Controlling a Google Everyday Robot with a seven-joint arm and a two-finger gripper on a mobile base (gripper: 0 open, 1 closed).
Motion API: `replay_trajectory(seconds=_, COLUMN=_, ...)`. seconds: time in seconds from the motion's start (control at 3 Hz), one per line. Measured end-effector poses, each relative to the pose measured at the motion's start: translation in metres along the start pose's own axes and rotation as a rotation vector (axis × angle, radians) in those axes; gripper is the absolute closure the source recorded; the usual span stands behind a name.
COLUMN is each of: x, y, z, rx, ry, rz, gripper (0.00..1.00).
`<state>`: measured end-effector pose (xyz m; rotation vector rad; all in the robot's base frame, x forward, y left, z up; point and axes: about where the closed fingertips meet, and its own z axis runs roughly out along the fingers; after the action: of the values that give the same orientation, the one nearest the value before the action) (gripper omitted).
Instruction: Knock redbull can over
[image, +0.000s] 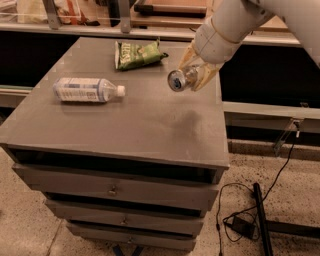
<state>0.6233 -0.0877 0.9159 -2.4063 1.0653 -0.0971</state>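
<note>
Redbull can (177, 80) — in fingers (206, 76) over table (150, 125)

Thick white smooth-shelled robot arm (235, 22), rounded cuff segment with a faint seam; pale beige two-finger gripper (192, 77), tapered yellowish fingers (206, 75) clamped on slim silver-and-blue redbull can (176, 80), above right rear of flat grey surface (125, 125)
</note>
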Motion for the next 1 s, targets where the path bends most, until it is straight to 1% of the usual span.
replay_trajectory(seconds=0.33, x=0.008, y=-0.007, z=0.029, rx=0.041, ry=0.121, rz=-0.112, gripper=1.00)
replay_trajectory(seconds=0.67, x=0.008, y=-0.015, z=0.044, rx=0.068, ry=0.162, rz=-0.140, gripper=1.00)
replay_trajectory(seconds=1.0, x=0.009, y=-0.013, z=0.056, rx=0.067, ry=0.182, rz=-0.139, gripper=1.00)
